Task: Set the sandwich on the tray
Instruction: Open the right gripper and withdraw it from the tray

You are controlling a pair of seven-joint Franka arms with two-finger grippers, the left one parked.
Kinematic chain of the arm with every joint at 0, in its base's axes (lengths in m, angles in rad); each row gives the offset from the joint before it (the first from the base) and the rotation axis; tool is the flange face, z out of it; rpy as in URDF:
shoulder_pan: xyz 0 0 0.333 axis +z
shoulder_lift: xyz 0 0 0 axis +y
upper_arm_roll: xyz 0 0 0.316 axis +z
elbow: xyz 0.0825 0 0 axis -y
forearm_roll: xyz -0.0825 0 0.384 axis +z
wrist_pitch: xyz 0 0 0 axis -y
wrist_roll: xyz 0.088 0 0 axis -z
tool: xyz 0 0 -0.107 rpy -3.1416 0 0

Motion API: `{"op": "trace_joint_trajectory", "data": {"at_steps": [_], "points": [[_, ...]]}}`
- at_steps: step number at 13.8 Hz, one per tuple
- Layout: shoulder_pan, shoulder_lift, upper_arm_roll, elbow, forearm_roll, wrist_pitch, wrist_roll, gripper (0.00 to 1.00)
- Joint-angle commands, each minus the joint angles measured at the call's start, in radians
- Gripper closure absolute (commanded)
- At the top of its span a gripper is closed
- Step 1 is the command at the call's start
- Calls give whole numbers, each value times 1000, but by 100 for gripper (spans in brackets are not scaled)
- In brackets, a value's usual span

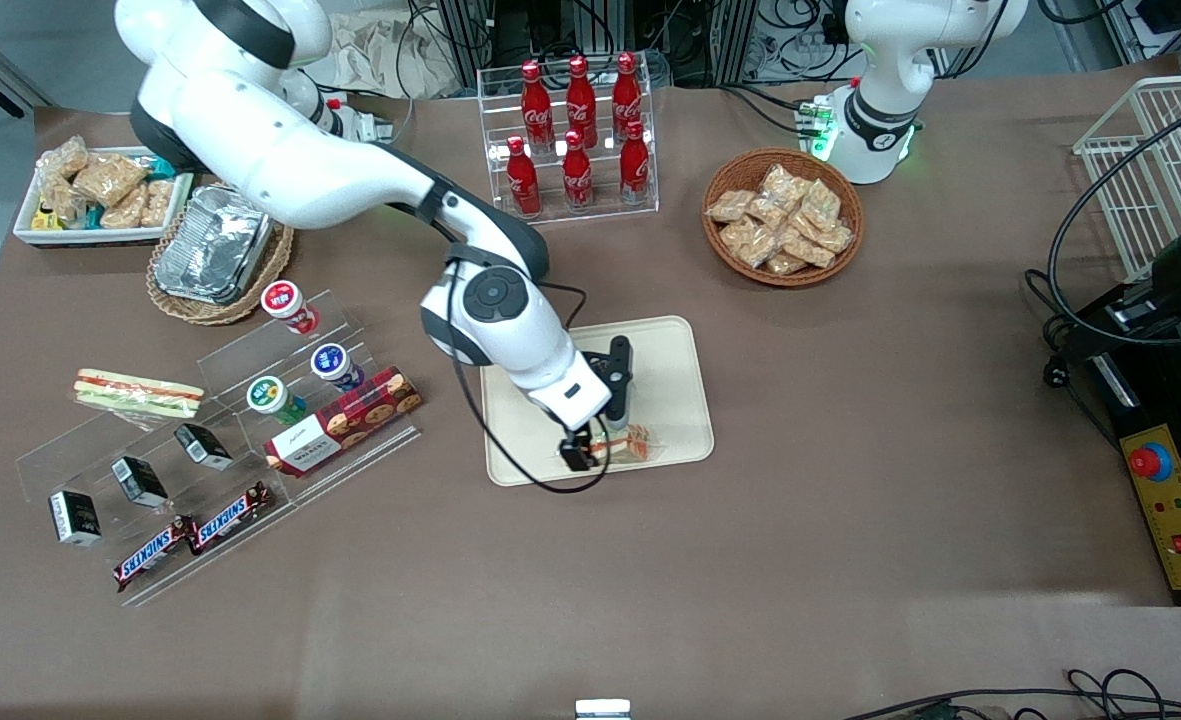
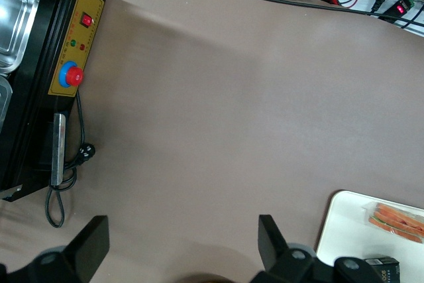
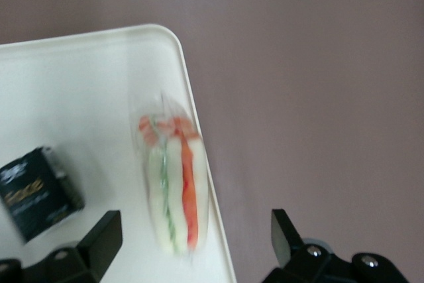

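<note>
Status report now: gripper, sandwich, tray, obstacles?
Gripper open, above tray. Clear-wrapped wedge sandwich lying on cream plastic tray, near rim. Small black carton beside it, apart.

From my remote seat, the brown cloth-covered desk (image 1: 850, 420) reads matt and slightly creased. The cream-beige rectangular plastic tray (image 1: 670, 360) looks smooth with a dull sheen. On it, near its corner, the triangular sandwich in clear glossy film (image 3: 173, 183) shows crinkled wrap. My black matt plastic pincer (image 1: 590, 447) sits just above it, fingers spread apart. Near the desk's edge, the crinkled silver foil tray (image 1: 212, 242) glints inside a rough woven wicker basket (image 1: 175, 297).
</note>
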Motion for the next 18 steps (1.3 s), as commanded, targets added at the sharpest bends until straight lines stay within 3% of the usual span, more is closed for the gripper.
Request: {"op": "trace_joint_trajectory", "data": {"at_steps": [1, 3, 7, 13, 16, 18], "points": [[-28, -152, 36, -54, -16, -189, 204, 0], [-70, -224, 60, -54, 1, -313, 296, 0], [-176, -375, 74, -52, 107, -470, 413, 0], [-184, -589, -231, -51, 283, -613, 413, 0], [-183, -666, -410, -52, 420, -651, 367, 0], [-181, -700, -510, -52, 469, -690, 362, 0]]}}
